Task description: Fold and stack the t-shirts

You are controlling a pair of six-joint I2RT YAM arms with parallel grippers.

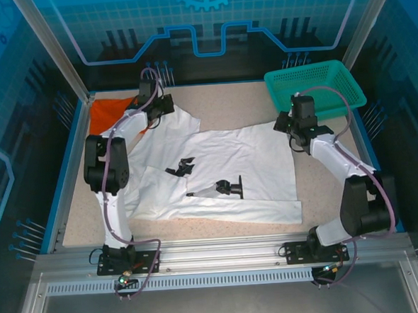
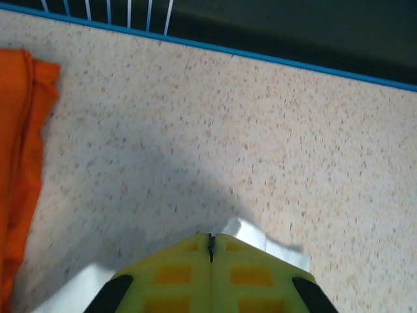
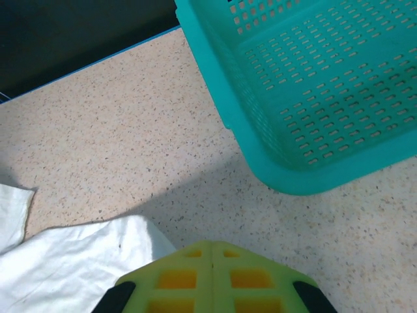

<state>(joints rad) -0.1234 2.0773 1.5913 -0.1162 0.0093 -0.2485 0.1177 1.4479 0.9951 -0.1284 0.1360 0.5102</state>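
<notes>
Clearly limp, light white shirt (image 1: 231, 169).
Left fingers (image 2: 192, 257), right fingers (image 3: 189, 261) closed at far corners, good holds; pinching unclear.

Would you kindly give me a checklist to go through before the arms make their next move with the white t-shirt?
1. Left tool shut: ok.
2. Right tool shut: ok.
3. Large white cloth t-shirt with a black graphic pinched in either tool: cannot tell; cloth shows at both tips.
4. White t-shirt lying flat: not ok, creased and uneven.
5. Plain orange-red cloth t-shirt folded: cannot tell, partly hidden.
6. Teal plastic mesh basket apart from the white t-shirt: ok.
</notes>
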